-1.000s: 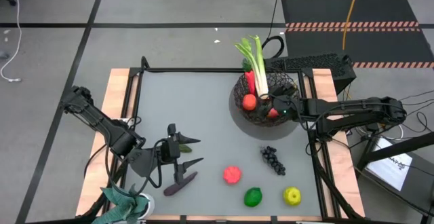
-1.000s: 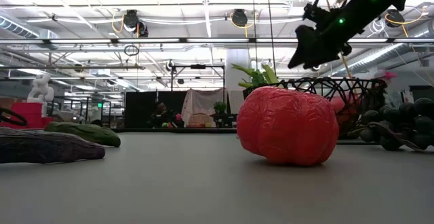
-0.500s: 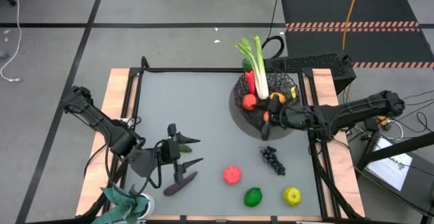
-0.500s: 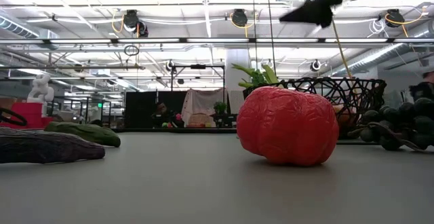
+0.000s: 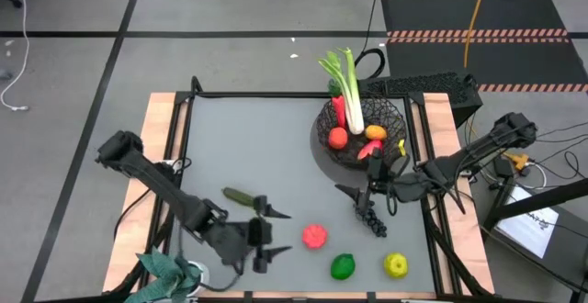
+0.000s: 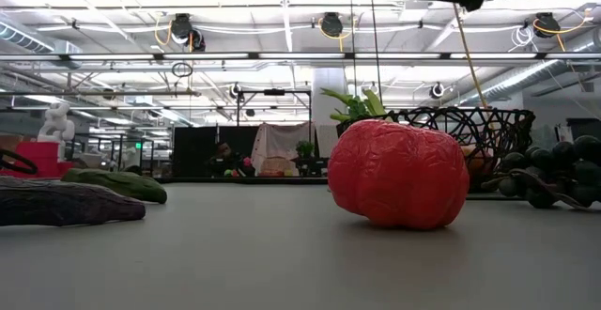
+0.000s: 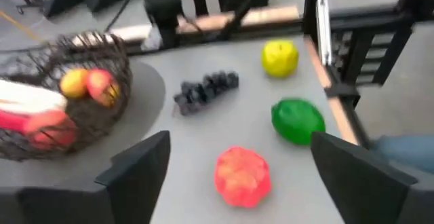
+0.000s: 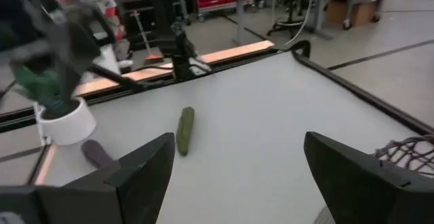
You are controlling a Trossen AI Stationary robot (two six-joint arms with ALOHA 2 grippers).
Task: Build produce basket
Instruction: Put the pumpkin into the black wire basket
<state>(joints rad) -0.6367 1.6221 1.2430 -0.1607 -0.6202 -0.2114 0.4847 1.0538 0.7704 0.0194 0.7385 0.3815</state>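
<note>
Several pieces (leek [image 5: 347, 84] included) are held in the basket [image 5: 323, 127] at one o'clock; six are left out. Both grippers [image 5: 266, 239] [image 5: 366, 191] are spread, empty.

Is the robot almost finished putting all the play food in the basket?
About halfway. Done: the leek and some red, orange and yellow pieces sit in the basket. In hand: nothing; the left claw and right claw are both open and empty. Left on the table: grapes, red fruit, green fruit, yellow fruit, cucumber and eggplant.
</note>
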